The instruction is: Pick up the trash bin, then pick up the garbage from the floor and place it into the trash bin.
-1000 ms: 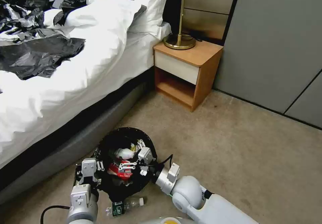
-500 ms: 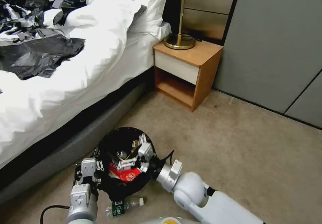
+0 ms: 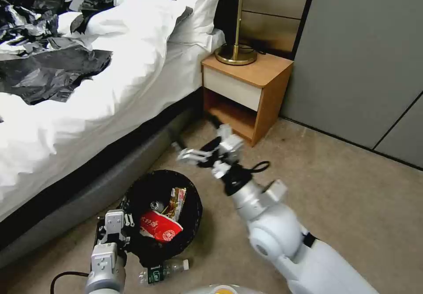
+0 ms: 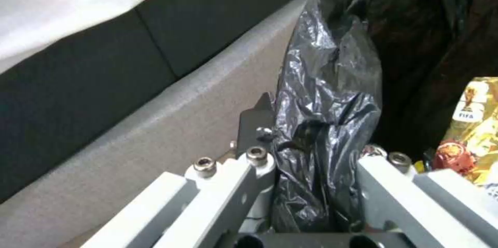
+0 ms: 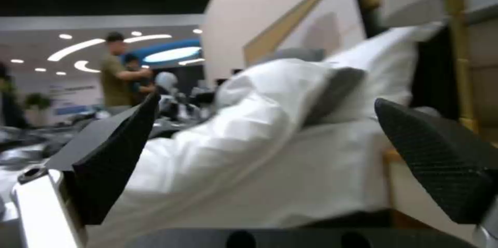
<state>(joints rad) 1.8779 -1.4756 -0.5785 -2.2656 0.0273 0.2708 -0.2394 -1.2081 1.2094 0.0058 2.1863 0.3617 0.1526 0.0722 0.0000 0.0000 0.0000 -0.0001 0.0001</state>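
Right tool has risen out of the trash bin, spread empty; left tool clamps its rim.

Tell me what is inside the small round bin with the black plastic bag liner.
Inside the black-lined round trash bin lie a crumpled red snack wrapper, a yellow-gold wrapper and a small round silvery item. Whatever lies beneath them is covered.
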